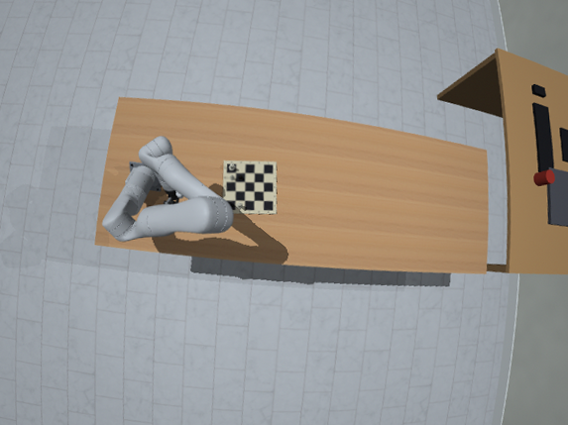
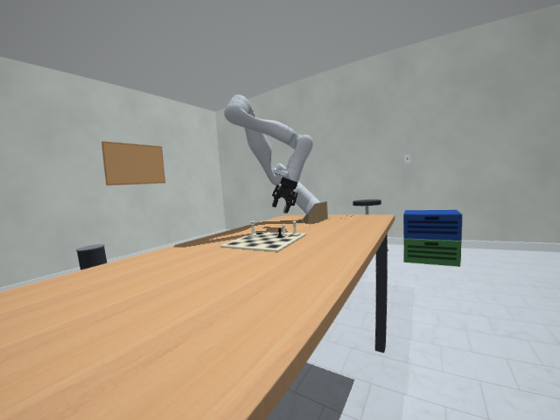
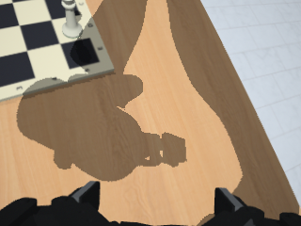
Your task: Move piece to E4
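Note:
A small chessboard [image 1: 250, 186] lies on the long wooden table [image 1: 292, 189]. In the exterior view the board [image 2: 263, 240] carries a tall white piece [image 2: 252, 227] at its left, a small white piece [image 2: 283, 227], a black piece [image 2: 280, 233] and another white piece [image 2: 294, 227] at its far side. The edge letters are too small to read, so I cannot tell which piece stands on D5. My gripper [image 2: 283, 199] is open and empty, hanging above the table just beyond the board's far edge. In the wrist view my fingers frame bare table, with one board corner and a white piece [image 3: 71, 21] at the top left.
The arm's base bracket [image 2: 316, 211] stands on the table behind the board. The table's edge [image 3: 235, 94] runs close by on the right of the wrist view. A blue and green crate stack [image 2: 432, 237] and a stool [image 2: 367, 203] stand on the floor beyond.

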`<state>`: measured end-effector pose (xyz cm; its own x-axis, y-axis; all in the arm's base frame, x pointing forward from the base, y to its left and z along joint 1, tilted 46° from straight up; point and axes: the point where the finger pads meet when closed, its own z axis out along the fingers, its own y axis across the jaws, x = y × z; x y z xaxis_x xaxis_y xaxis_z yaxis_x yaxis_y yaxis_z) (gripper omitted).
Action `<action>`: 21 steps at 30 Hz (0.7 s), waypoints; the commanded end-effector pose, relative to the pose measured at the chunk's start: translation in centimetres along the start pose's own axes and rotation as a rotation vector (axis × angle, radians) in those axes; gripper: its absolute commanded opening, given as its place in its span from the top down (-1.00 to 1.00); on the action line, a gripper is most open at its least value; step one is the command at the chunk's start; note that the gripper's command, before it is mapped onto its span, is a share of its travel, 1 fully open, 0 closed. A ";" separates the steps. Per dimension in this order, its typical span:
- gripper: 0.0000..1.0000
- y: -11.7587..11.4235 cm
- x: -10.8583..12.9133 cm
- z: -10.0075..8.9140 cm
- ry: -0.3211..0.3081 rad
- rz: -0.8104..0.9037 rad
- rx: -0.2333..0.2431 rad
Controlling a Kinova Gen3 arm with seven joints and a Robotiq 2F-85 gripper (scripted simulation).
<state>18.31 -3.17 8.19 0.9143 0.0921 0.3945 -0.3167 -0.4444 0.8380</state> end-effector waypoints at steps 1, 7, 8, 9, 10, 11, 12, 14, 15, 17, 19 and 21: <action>-1.00 -1.0 -0.2 -0.5 0.075 -0.033 0.051; -1.00 -2.7 -0.5 -0.8 0.130 -0.019 0.134; -1.00 -3.0 -0.6 -0.9 0.141 -0.016 0.153; -1.00 -3.4 -0.7 -1.0 0.151 -0.014 0.173; -1.00 -3.7 -0.8 -1.1 0.160 -0.012 0.191; -1.00 -4.1 -0.9 -1.2 0.169 -0.010 0.209; -1.00 -4.4 -1.0 -1.3 0.176 -0.008 0.227; -1.00 -5.0 -1.3 -1.5 0.189 -0.005 0.259; -1.00 -5.3 -1.4 -1.6 0.194 -0.003 0.275; -1.00 -5.8 -1.6 -1.8 0.203 -0.001 0.303; -1.00 -6.2 -1.9 -1.9 0.210 0.000 0.329; -1.00 -6.6 -2.1 -2.1 0.215 0.001 0.351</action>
<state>18.18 1.22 2.80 0.8322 0.2306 0.5042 -0.2076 -0.7136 0.6691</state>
